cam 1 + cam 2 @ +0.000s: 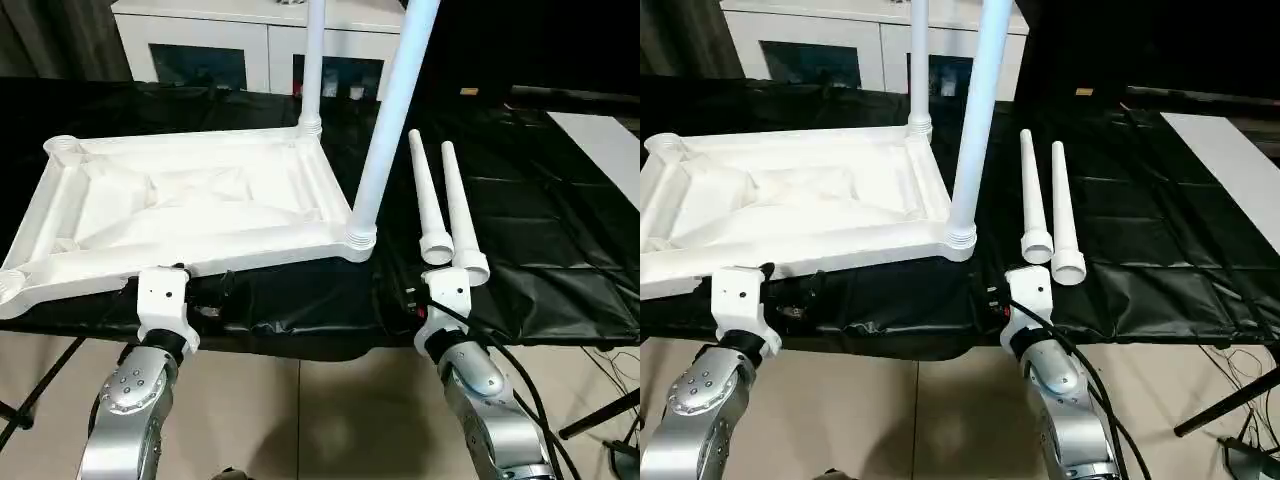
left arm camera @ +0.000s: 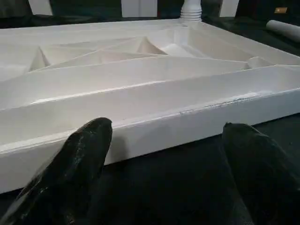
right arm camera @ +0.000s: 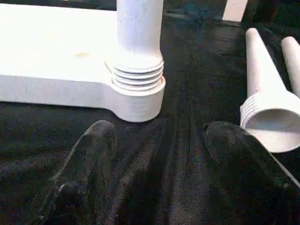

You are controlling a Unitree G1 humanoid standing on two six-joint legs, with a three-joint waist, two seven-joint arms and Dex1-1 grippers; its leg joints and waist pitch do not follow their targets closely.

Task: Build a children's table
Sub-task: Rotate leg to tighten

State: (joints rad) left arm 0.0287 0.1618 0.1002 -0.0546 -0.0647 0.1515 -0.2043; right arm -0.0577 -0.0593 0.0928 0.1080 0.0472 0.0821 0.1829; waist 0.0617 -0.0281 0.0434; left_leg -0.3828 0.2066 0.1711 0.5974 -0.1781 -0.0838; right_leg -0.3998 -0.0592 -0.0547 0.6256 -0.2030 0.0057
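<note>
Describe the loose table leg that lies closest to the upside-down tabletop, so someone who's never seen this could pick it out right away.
Start at the white tabletop lying upside down on the black-covered table, with two legs already standing in its right-hand corners. Just right of it, two loose white legs lie side by side. Yours is the left one, nearer the tabletop, its wide open end stopping a little short of its neighbour's.

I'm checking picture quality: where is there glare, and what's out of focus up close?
Left eye view: glossy black table cover catches bright streaks; white tabletop washes out, ribs faint. Left wrist view: the near black fingers are soft. Right wrist view: fingers soft too, screwed-in leg sharper.
</note>
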